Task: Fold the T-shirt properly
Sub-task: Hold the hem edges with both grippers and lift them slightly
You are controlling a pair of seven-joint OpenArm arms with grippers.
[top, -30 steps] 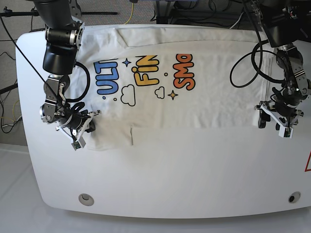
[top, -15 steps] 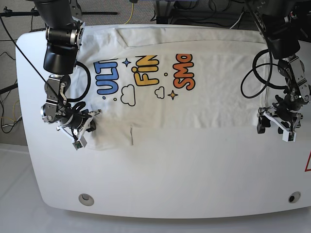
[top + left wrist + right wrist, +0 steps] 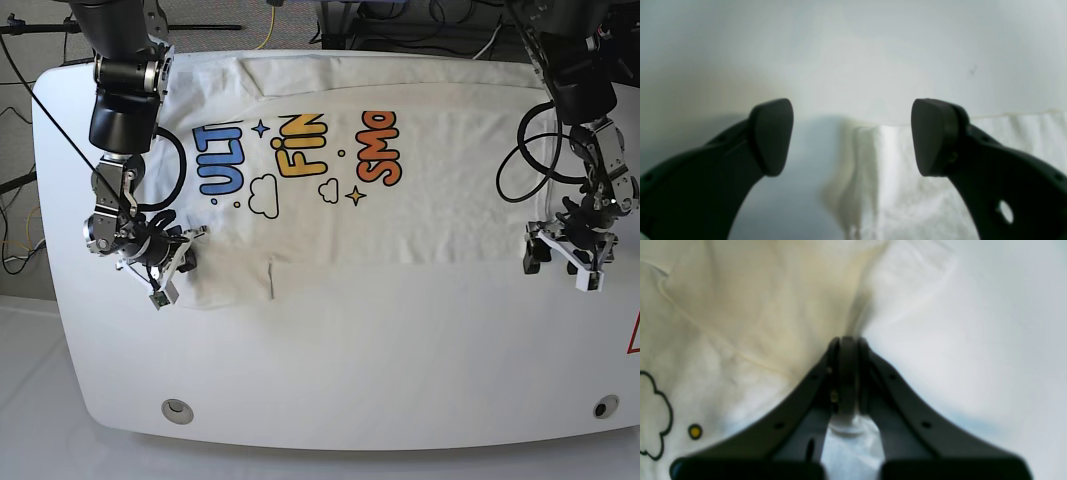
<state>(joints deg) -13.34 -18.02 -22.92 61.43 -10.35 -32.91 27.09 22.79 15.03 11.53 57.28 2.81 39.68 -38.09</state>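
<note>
On the table (image 3: pixel 330 350), right gripper (image 3: pixel 172 262) pinches the T-shirt (image 3: pixel 420 215) (near corner); left gripper (image 3: pixel 562 262) gapes wide

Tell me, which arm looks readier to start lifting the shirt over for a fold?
The right one, probably. Its claw is already shut on the T-shirt edge, while the left claw stands open at the other edge, holding nothing.

The white T-shirt (image 3: pixel 400 215) lies spread flat across the surface (image 3: pixel 350 360), print up, with its far edge folded over; one sleeve corner is pinched.
</note>
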